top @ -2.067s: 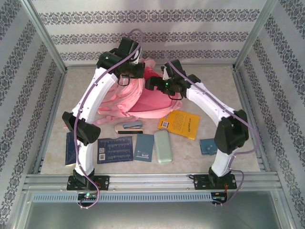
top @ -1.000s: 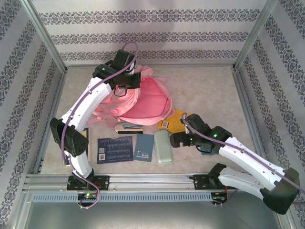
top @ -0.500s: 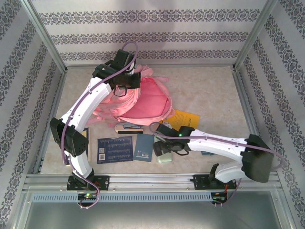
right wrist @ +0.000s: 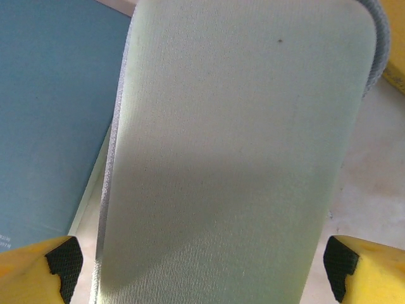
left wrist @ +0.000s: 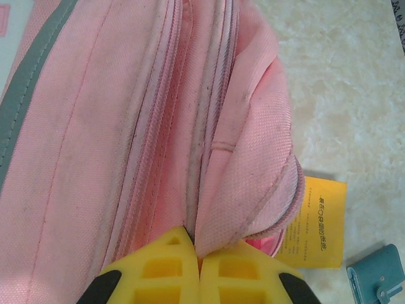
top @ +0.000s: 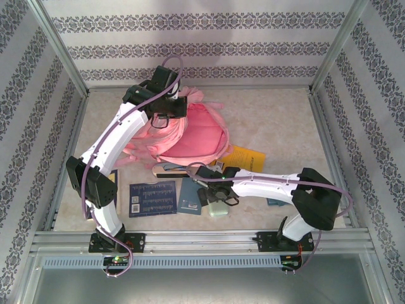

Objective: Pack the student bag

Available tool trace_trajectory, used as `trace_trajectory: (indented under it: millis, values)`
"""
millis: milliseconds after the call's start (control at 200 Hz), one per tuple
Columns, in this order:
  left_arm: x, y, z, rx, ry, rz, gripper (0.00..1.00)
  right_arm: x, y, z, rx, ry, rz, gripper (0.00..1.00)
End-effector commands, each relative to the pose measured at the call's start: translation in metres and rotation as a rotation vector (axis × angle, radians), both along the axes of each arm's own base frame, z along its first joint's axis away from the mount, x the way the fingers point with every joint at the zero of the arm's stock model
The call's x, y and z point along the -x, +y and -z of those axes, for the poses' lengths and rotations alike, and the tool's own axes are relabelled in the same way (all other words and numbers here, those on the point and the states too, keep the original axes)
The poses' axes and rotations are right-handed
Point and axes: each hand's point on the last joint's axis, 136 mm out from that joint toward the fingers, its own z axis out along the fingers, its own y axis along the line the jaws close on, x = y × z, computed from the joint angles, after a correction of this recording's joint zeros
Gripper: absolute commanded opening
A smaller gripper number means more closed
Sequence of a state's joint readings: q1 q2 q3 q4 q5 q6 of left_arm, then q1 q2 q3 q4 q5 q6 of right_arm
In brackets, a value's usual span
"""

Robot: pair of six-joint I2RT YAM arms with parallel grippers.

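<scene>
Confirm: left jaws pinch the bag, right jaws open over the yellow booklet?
Wrong object. The right jaws stand open over the green case, as the right wrist view shows. The left jaws do pinch the bag.

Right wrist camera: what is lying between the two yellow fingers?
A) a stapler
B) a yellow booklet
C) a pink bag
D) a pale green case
D: the pale green case shows between the tips of the open right end effector, beside a blue book.
</scene>
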State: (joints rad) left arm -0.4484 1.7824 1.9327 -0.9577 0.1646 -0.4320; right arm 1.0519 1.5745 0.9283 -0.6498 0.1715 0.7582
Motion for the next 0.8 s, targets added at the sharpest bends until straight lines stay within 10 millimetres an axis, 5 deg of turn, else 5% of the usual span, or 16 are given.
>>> trace_trajectory:
  millis: [0, 440, 795]
  values:
    - [0.007, 0.005, -0.025, 0.060, -0.036, -0.018, 0.00, 0.006, -0.001, 0.012, 0.011, 0.025, 0.009, 0.98]
    - [0.004, 0.002, -0.035, 0.058, -0.057, 0.009, 0.00, 0.009, -0.013, 0.020, 0.016, 0.046, 0.037, 0.79]
    - [0.009, 0.000, -0.055, 0.052, -0.120, 0.076, 0.00, 0.009, -0.041, -0.045, -0.131, -0.076, 0.067, 0.62]
